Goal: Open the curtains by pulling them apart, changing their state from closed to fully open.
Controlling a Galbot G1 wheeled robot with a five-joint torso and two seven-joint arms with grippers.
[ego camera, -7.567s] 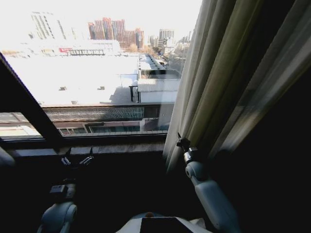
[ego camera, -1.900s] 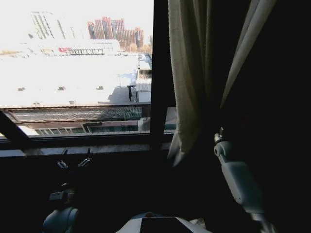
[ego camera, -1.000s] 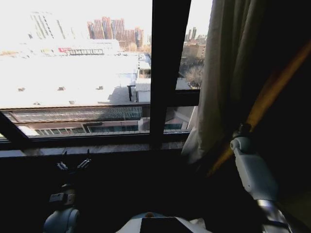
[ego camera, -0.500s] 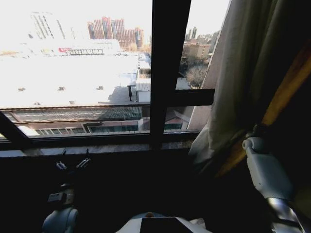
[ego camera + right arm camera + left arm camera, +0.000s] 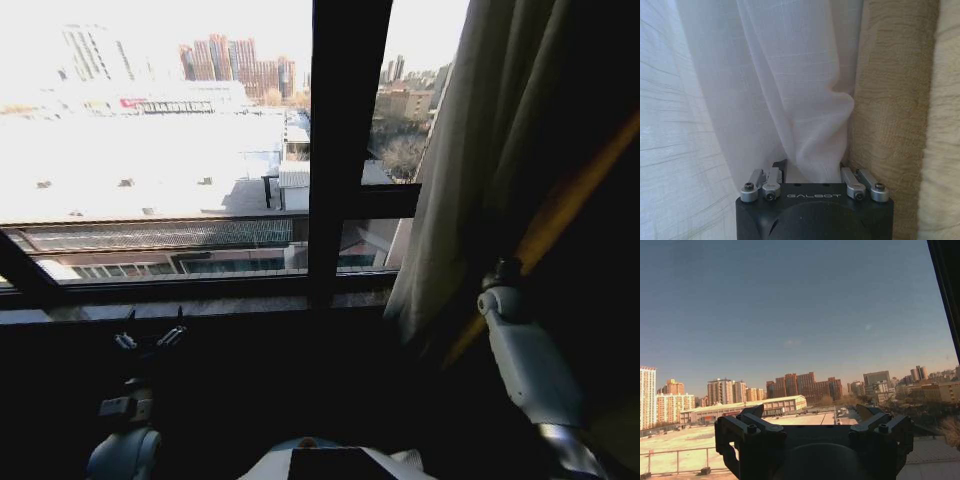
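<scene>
The curtains [image 5: 470,180] hang bunched at the right of the window, their left edge just right of the vertical frame bar. My right arm [image 5: 525,360] reaches up into the folds, with its wrist against the fabric. In the right wrist view a gathered fold of the sheer white curtains [image 5: 805,100] runs down between the jaws, and my right gripper [image 5: 812,170] is opening around it. My left gripper [image 5: 150,338] is open and holds nothing, low at the left below the sill. In the left wrist view, the left gripper [image 5: 812,415] points out at the sky and city.
A dark vertical window frame bar [image 5: 335,150] and a crossbar split the glass. The sill [image 5: 200,305] runs along below it. A heavier beige drape [image 5: 890,100] hangs right beside the sheer fold, and shows as a tan band [image 5: 560,200] at the far right.
My right gripper has pulled the curtains rightward, uncovering the vertical frame bar and more glass. In the last half second it eased slightly back left. The left arm has stayed put.
</scene>
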